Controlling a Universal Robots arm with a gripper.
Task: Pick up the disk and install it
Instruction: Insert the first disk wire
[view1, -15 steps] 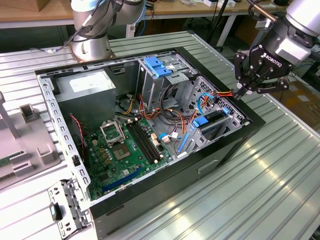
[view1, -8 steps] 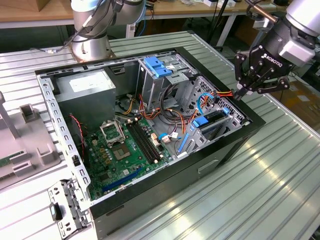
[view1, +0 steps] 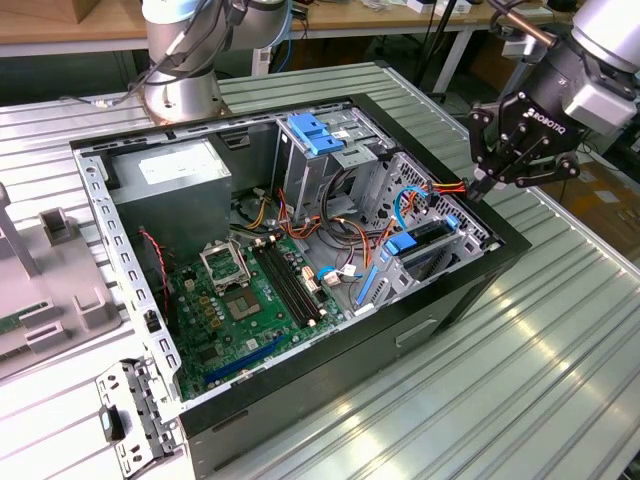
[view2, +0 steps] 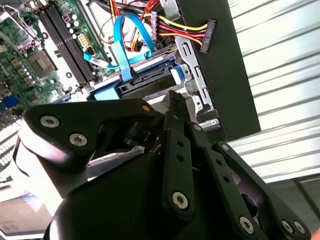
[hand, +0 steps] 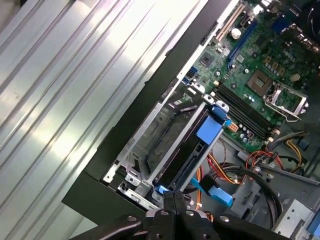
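The disk (view1: 428, 243) sits edge-up in the grey drive cage at the corner of the open computer case (view1: 455, 290) on the exterior view's right, framed by blue rails with a blue tab. Both wrist views show its dark edge and blue rail (hand: 186, 161) (view2: 142, 84) inside the cage. My gripper (view1: 480, 186) hovers just above the case rim by the disk's outer end. Its fingers (hand: 173, 196) (view2: 175, 101) are shut and hold nothing.
A yellow-red power cable with a black plug (view1: 443, 187) and a blue data cable (view2: 127, 30) lie next to the disk. A grey power-supply box (view1: 170, 180), a blue bracket (view1: 315, 132) and the motherboard (view1: 240, 300) fill the case. Ribbed metal table (view1: 560, 340) surrounds it.
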